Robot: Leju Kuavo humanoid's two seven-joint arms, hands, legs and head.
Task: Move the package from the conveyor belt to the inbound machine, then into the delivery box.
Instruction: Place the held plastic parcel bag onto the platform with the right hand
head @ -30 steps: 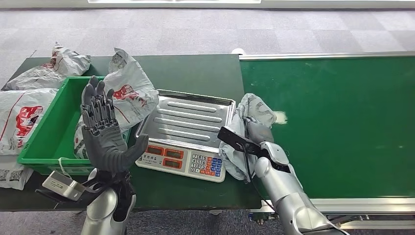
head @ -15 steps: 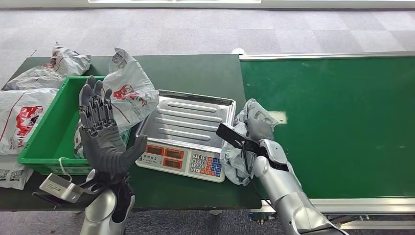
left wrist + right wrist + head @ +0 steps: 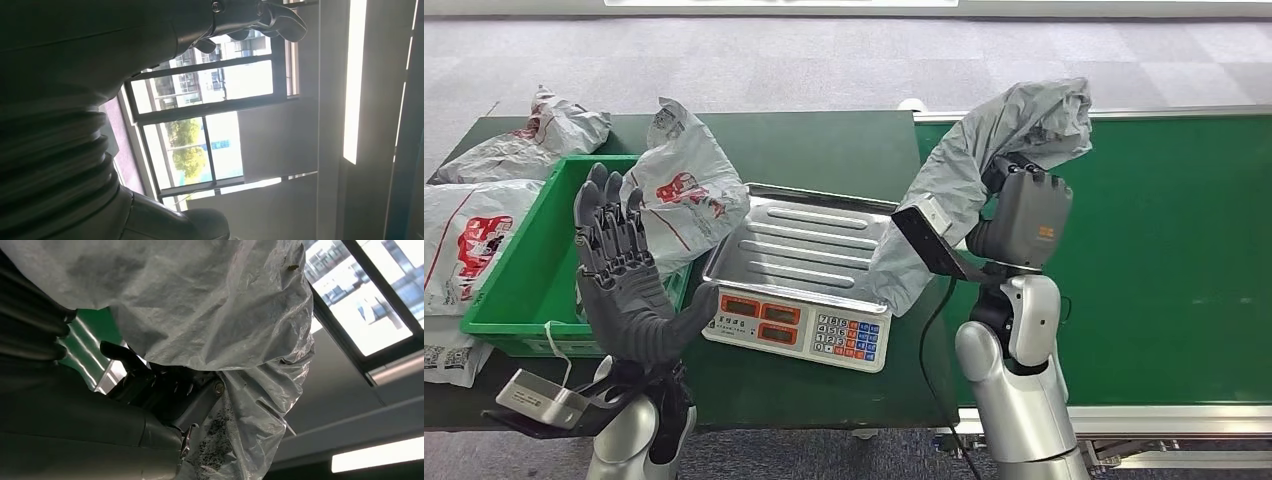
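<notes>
1. Right hand [image 3: 1022, 215] in the head view is raised above the left end of the conveyor belt [image 3: 1124, 250], its fingers closed on a grey package [image 3: 984, 150]. The package is off the belt; its loose lower end hangs down to just beside the right edge of the scale's steel tray [image 3: 809, 240].
2. Left hand [image 3: 619, 270] in the same view stands upright with fingers spread, holding nothing, in front of the green box [image 3: 519, 275] at the near edge of the desk [image 3: 824, 150].
3. The scale [image 3: 799, 330], which I take for the inbound machine, has a bare tray. The green box, which I take for the delivery box, has one white printed bag [image 3: 689, 190] leaning over its right wall. More white bags [image 3: 474, 235] lie on the desk to its left.
4. Left wrist view looks upward at windows [image 3: 210, 120] and a ceiling light [image 3: 356, 80]. The hand's dark fingers [image 3: 270, 17] are apart and hold nothing.
5. Right wrist view is close on the crumpled grey package [image 3: 210, 305], draped over the dark fingers [image 3: 165, 390] that grip it from beneath.
6. By my judgement the pick-up from the belt is done. Setting the package on the scale tray is left, and after that the move into the green box.
</notes>
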